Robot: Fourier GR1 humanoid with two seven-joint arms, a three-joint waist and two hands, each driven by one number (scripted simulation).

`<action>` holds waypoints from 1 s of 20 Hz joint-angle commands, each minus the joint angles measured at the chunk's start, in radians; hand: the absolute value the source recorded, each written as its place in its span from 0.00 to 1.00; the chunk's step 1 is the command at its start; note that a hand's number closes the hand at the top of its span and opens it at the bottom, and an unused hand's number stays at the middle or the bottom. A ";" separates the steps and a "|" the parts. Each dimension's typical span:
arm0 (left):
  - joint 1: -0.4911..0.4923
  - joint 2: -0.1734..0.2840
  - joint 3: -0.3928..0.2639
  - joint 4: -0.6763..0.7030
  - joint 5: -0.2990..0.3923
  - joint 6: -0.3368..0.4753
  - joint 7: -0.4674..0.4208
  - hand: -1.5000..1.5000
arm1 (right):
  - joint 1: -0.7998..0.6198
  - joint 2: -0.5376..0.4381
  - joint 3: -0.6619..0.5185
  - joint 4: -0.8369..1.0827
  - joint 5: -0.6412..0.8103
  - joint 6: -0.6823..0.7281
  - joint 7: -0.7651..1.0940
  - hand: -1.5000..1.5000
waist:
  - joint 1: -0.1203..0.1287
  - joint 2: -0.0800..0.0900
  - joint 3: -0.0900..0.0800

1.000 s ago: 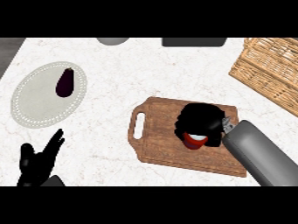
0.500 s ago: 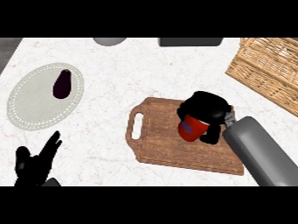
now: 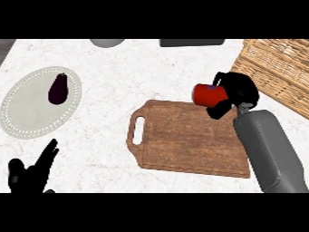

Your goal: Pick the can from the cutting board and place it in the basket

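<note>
A red can hangs above the far right corner of the wooden cutting board, tilted, with my right hand shut on it from the right. The wicker basket stands at the right, just beyond that hand. At the lower left my left hand rests open with its fingers up, away from the board.
A pale round plate at the left carries a dark purple eggplant. A grey bowl and a dark flat object sit at the counter's far edge. Grey floor shows past the counter edge at the far left.
My right hand has lifted the can off the board and carried it up and right toward the basket. The left hand has stayed put.
</note>
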 commanded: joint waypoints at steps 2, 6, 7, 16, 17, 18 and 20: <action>-0.001 -0.014 -0.024 0.033 -0.001 -0.010 0.025 0.50 | -0.107 0.129 -0.218 -0.100 -0.128 -0.287 0.273 1.00 | 0.022 0.000 -0.003; -0.040 -0.018 -0.032 0.042 -0.003 -0.018 0.041 0.50 | -0.250 0.132 -0.233 -0.162 -0.039 -0.536 0.436 1.00 | 0.055 0.003 -0.010; -0.059 -0.011 -0.042 0.042 -0.010 -0.036 0.038 0.50 | -0.276 0.132 -0.214 -0.133 0.001 -0.599 0.476 1.00 | 0.070 0.008 -0.010; -0.122 -0.037 -0.025 0.088 -0.006 -0.022 0.089 0.50 | -0.540 0.057 -0.264 -0.028 0.250 -0.599 0.811 1.00 | 0.046 0.000 -0.010; -0.148 -0.009 0.006 0.065 0.000 -0.012 0.127 0.50 | -0.590 -0.003 -0.297 -0.017 0.222 -0.567 0.784 1.00 | 0.047 0.001 -0.010; -0.109 -0.035 -0.026 0.093 -0.023 -0.013 0.072 0.50 | -0.608 -0.007 -0.310 -0.020 0.221 -0.555 0.809 1.00 | 0.046 -0.001 -0.010; -0.083 -0.038 -0.027 0.046 -0.016 -0.007 0.086 0.50 | -0.626 -0.064 -0.343 0.025 0.213 -0.547 0.782 1.00 | 0.051 0.000 -0.009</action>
